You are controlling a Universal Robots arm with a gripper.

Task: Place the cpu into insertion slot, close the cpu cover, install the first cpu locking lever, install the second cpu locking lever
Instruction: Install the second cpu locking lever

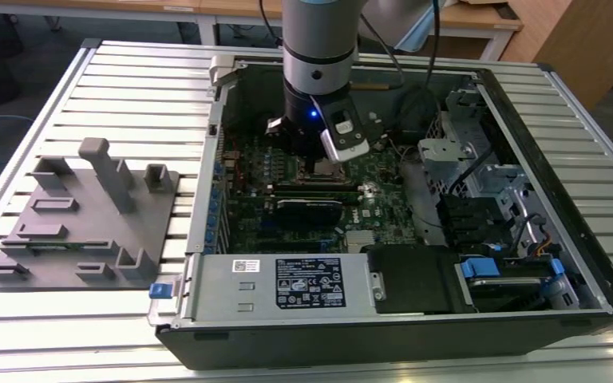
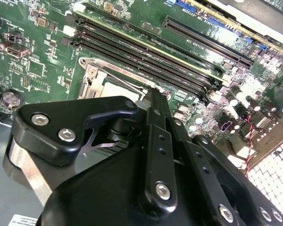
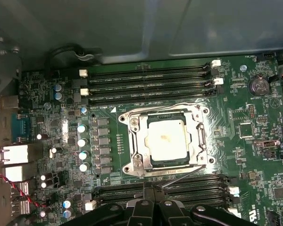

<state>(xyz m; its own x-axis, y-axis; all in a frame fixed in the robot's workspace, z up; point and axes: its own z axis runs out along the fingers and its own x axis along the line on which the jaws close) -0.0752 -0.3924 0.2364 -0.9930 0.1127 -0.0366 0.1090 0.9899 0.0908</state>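
Observation:
In the first wrist view the cpu (image 3: 167, 141), a dull silver square, lies seated in the insertion slot (image 3: 128, 168) on the green board. The cpu cover (image 3: 198, 136) lies flat around it, with the chip showing through its window. One thin wire lever (image 3: 155, 109) lies along the slot's edge beside the memory slots. A second wire lever (image 3: 185, 176) slants out from the opposite edge toward my gripper (image 3: 152, 187), whose black fingers are shut together at its end. In the second wrist view the gripper (image 2: 153, 92) tip sits at the slot's rim (image 2: 92, 77). In the exterior view the gripper (image 1: 312, 158) hangs low over the slot (image 1: 325, 173).
Long black memory slots (image 3: 148, 77) flank the socket on two sides. Capacitors (image 3: 83, 141) stand beside it. The open computer case (image 1: 594, 263) walls in the board, with a power supply (image 1: 285, 283) near the front. A grey fixture (image 1: 83, 223) stands at the exterior view's left.

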